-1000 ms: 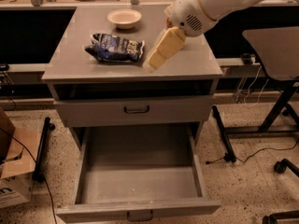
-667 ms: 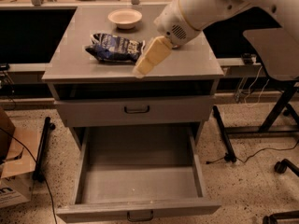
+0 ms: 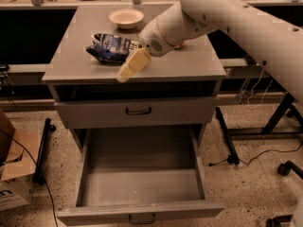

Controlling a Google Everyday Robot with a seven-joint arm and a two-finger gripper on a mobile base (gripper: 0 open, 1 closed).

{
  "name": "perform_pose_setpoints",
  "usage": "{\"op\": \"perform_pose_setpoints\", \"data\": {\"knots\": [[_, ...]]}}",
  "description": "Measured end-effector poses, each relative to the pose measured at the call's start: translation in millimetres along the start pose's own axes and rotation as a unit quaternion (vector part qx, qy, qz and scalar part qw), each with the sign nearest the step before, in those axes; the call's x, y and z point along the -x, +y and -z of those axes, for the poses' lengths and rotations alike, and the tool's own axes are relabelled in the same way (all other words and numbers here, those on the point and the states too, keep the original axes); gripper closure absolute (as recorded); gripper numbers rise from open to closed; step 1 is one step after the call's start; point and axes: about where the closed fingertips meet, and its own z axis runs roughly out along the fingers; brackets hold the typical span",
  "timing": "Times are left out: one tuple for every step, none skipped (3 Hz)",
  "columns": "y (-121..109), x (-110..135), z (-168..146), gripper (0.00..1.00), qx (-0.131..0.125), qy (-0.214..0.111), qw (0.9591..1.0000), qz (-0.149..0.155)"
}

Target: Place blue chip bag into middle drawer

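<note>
The blue chip bag [image 3: 111, 47] lies crumpled on the bench [image 3: 71, 67], left of centre and about midway between the back and front edges. Bare top runs along its left side and in front of it. The pincer [image 3: 124, 74] hangs just beside the bag's right end, angled down and to the left, with its tip close over the bench's front edge. I cannot tell whether it is spread or pressed together, and it holds nothing. I also cannot tell whether it touches the bag. The white arm [image 3: 236, 27] reaches in from the upper right and crosses the right half of the top.

Below the front edge there is a dark open slot, then a shallow drawer front [image 3: 137, 111] that is shut. Under that, the middle drawer [image 3: 142, 211] is pulled far out toward the camera. Its grey floor is bare, with low walls on both sides, and it is open from above.

A pale bowl [image 3: 126, 18] stands near the back edge of the top, behind the bag and apart from it.

The floor is speckled. A cardboard box [image 3: 9, 174] sits at the left, beside a black leg [image 3: 43, 150]. At the right, black frame legs [image 3: 226, 138] stand close to the drawer's side, and a thin cable [image 3: 255, 159] lies on the floor there. A long counter [image 3: 71, 3] runs behind the bench.
</note>
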Motion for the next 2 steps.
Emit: {"op": "perform_pose_setpoints", "data": {"knots": [[-22, 1, -38, 0.0, 0.003, -0.021, 0.9997, -0.011], [-54, 1, -79, 0.0, 0.009, -0.034, 0.9994, -0.006]]}}
